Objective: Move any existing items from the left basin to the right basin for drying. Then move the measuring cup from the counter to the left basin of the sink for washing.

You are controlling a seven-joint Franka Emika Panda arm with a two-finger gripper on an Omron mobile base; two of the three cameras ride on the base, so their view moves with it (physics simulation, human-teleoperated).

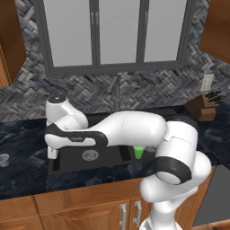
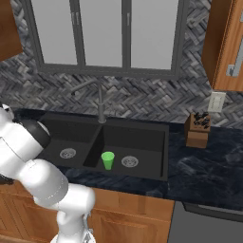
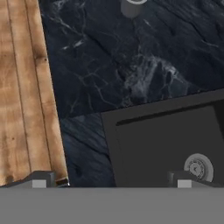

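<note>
The green tumbler stands upright in the right basin, just left of its steel drain; it also peeks out behind my forearm. The left basin holds nothing but its drain. The small grey measuring cup sits on the counter well left of the sink, at the top edge of the hand view. My gripper hovers over the sink's left rim, open, its fingertips wide apart with nothing between them.
The dark faucet rises behind the divider. A wooden knife block stands on the counter to the right of the sink. The wooden cabinet front runs along the counter's near edge. My forearm stretches across the sink.
</note>
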